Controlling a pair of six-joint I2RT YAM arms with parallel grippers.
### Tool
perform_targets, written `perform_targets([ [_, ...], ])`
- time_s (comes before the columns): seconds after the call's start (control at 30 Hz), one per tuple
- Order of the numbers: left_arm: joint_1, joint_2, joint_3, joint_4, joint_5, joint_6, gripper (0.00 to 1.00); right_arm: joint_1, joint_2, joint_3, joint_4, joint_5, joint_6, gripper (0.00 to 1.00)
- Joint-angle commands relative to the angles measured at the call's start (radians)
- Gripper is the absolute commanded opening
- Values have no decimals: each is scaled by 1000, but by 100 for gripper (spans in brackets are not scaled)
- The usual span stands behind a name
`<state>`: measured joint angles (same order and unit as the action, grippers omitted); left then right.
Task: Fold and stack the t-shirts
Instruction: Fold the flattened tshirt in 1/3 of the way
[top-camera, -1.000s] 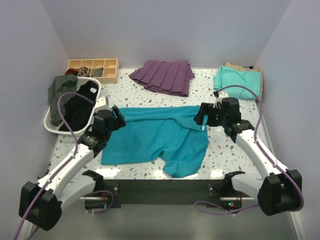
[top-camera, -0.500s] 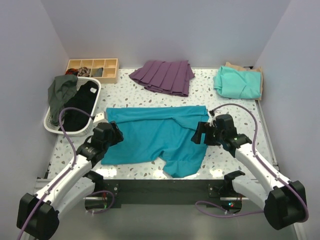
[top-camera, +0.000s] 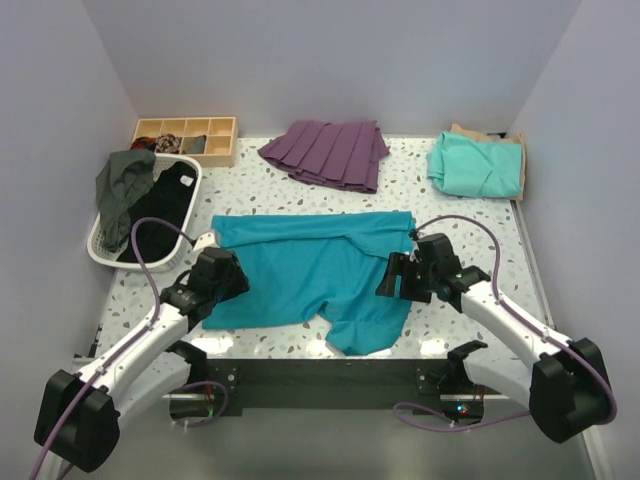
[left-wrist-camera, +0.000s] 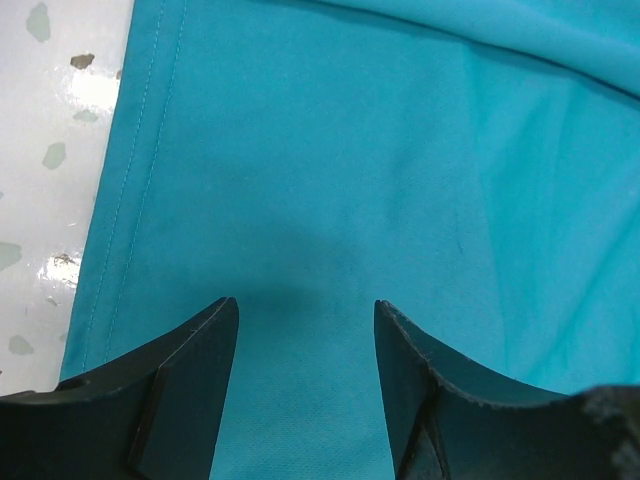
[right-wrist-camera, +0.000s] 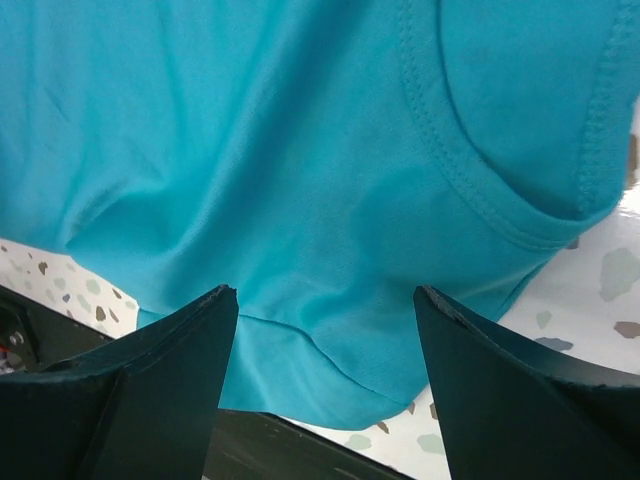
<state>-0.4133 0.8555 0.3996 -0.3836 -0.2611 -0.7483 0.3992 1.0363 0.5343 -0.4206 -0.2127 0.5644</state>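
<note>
Teal-blue t-shirt (top-camera: 310, 265) is lying partly folded in the middle of the speckled counter (top-camera: 450, 225), with one sleeve reaching toward the near edge. The left claw (left-wrist-camera: 305, 315) is hovering over the shirt's left hem, its jaws spread with nothing between them. The right claw (right-wrist-camera: 325, 300) is hanging over the shirt's right side by a curved stitched edge, jaws likewise spread and gripping nothing. The mint-green t-shirt (top-camera: 475, 165) is sitting folded on the tan t-shirt (top-camera: 505, 140) in the far right corner.
</note>
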Motion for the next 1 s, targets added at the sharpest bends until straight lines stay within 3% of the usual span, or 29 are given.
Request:
perform_targets([
  [0.0, -4, 22, 12, 31, 7, 4, 62, 33, 24, -8, 80, -30, 37, 76],
  [0.3, -4, 126, 22, 60, -3, 10, 62, 35, 79, -49, 52, 127, 120, 77],
  [0.57, -2, 172, 16, 78, -6, 18, 63, 35, -117, -80, -144, 358, 206, 83],
  [0.7, -2, 211, 18, 89, -1, 29, 63, 36, -137, -42, -223, 442, 233, 82],
  [0.97, -2, 191, 34, 103, -17, 69, 63, 36, -64, 30, -40, 214, 137, 77],
])
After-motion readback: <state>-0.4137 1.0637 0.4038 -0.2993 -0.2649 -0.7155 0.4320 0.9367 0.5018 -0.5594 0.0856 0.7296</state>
